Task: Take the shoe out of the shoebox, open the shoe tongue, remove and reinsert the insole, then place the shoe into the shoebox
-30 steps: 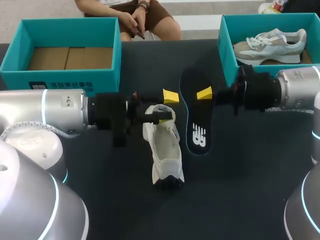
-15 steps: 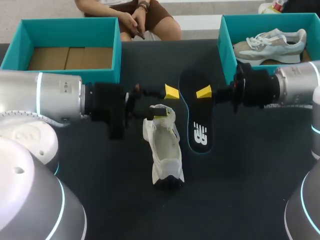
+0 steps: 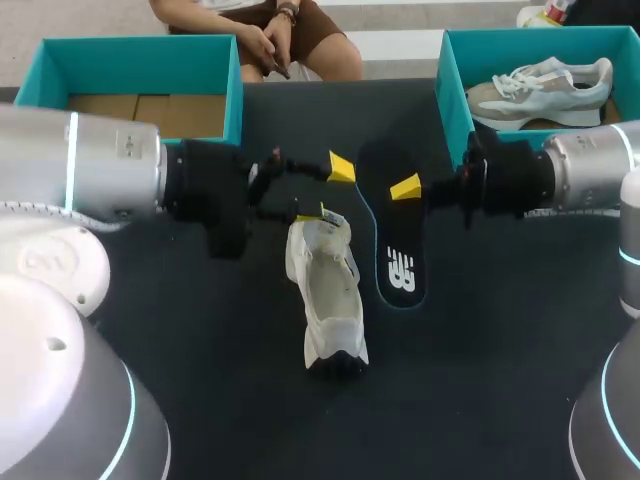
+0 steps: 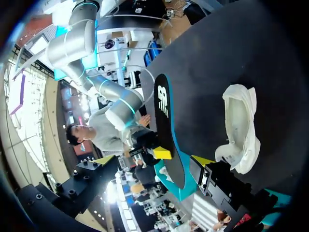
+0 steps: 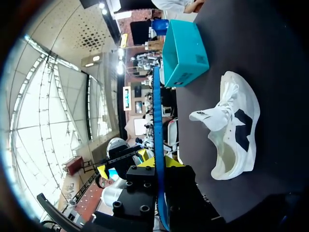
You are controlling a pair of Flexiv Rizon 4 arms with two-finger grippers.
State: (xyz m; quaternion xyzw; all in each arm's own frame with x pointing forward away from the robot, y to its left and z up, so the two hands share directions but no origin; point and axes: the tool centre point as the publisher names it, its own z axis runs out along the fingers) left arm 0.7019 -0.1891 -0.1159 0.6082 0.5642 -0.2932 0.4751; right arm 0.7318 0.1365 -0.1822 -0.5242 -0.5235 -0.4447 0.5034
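Observation:
A white shoe (image 3: 325, 295) lies on the dark table, opening up, with nothing holding it; it also shows in the left wrist view (image 4: 241, 123) and the right wrist view (image 5: 234, 128). Right of it is the black insole (image 3: 396, 240) with a teal edge. My right gripper (image 3: 405, 187) is shut on the insole's far part. The right wrist view shows the insole edge-on (image 5: 157, 111) between that gripper's yellow tips (image 5: 159, 162). My left gripper (image 3: 325, 190) hangs open just beyond the shoe's far end, left of the insole. Its tips (image 4: 153, 160) point toward the insole (image 4: 164, 116) without touching it.
A teal shoebox (image 3: 455, 90) at the far right holds a grey-and-white shoe (image 3: 545, 90). A second teal box (image 3: 140, 150) at the far left has only cardboard inside. Bare tabletop lies in front of the white shoe.
My left arm has drawn its open gripper off the shoe's far end, toward the far side. The right gripper and insole barely moved. The shoe stayed put.

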